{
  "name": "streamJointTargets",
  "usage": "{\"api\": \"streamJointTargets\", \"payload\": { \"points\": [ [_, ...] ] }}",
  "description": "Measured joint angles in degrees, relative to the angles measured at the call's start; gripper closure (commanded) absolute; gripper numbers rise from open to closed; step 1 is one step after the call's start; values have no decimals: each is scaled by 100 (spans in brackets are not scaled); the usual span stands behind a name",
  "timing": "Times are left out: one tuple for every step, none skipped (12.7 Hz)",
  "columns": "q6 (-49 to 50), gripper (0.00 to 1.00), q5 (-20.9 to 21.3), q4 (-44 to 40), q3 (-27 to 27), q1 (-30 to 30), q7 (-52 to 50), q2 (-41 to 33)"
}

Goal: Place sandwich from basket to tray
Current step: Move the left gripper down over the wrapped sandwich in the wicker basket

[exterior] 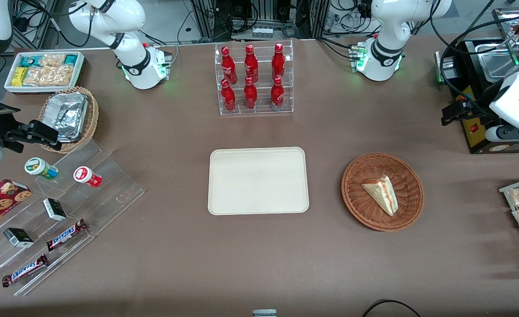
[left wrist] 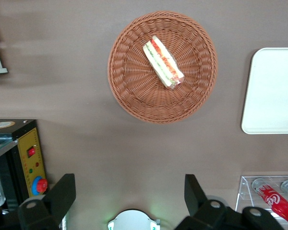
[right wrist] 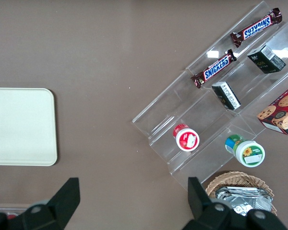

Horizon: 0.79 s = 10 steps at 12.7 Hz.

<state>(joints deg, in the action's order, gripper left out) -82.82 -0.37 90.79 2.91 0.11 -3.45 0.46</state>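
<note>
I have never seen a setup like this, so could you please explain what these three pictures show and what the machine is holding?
Two white robot arms stand at a brown table. One picture looks down on the table from the front; the other two come from cameras on each arm's wrist.

The working arm's hand hangs high above the table, toward its own end, near a black machine with buttons. Its fingers are spread open and hold nothing.

Below it sits a round woven basket with a wrapped sandwich inside. Beside the basket lies a bare cream tray, where the sandwich should go. Farther from the front camera is a rack of red bottles. Toward the parked arm's end are clear steps with chocolate bars and small pots.
</note>
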Motion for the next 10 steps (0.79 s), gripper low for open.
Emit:
{"api": "streamJointTargets", "payload": {
  "points": [
    [0,0,27,0,46,25,0,0],
    [0,0,45,0,65,27,0,1],
    [0,0,59,0,77,27,0,2],
    [0,0,80,0,85,27,0,11],
    [-13,0,92,7,85,27,-6,42],
    [-126,0,97,68,87,27,-114,121],
    [-378,0,106,190,96,20,-371,220],
    [-810,0,167,433,123,-9,-825,321],
    [-1265,0,284,732,154,-81,-1295,423],
    [-1697,0,378,1037,176,-190,-1750,518]
  ]
}}
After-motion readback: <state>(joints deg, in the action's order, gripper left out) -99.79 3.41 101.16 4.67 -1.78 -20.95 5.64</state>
